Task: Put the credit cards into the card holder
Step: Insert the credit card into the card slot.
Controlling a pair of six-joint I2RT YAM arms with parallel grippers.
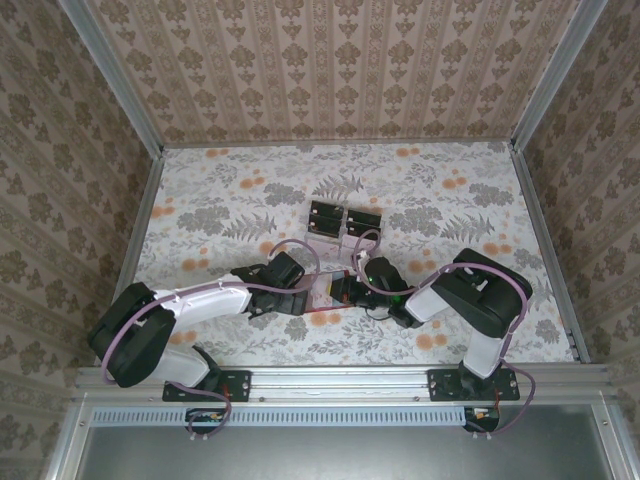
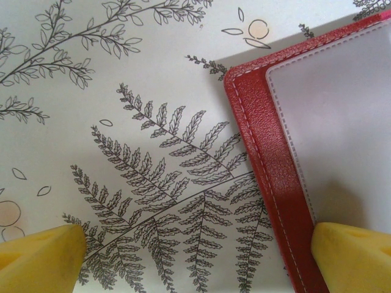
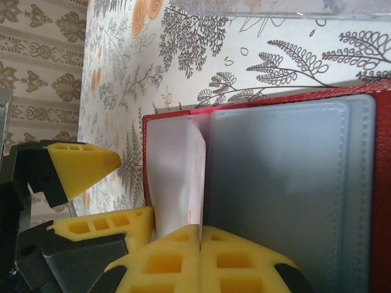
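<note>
Right tool (image 3: 200, 244): clenched. A pale leaf (image 3: 180, 177) stands up from the holder, and its lower edge runs into the seam between my fingertips. I cannot tell whether it is a pocket flap or a card.
Left tool (image 2: 198, 244): released, jaws wide. One yellow fingertip (image 2: 43, 259) is over the bare desk (image 2: 122, 73), the other over the holder's clear pocket near a corner. I cannot tell whether either touches.
Card holder (image 3: 287, 183): red, lying open and flat between my two tools, greyish pockets facing up.
Credit cards (image 1: 326, 217): four, in two pairs side by side in a clear stand beyond the holder and apart from it, none gripped.
Step in hand: I judge I am opening a pocket; none of these four cards is in yet.
Doing it well: hold the pinch steady, lift the leaf only enough to open the pocket mouth, and press the left tool down on the holder's edge.
Risk: the whole holder may lift or slide with the leaf.
</note>
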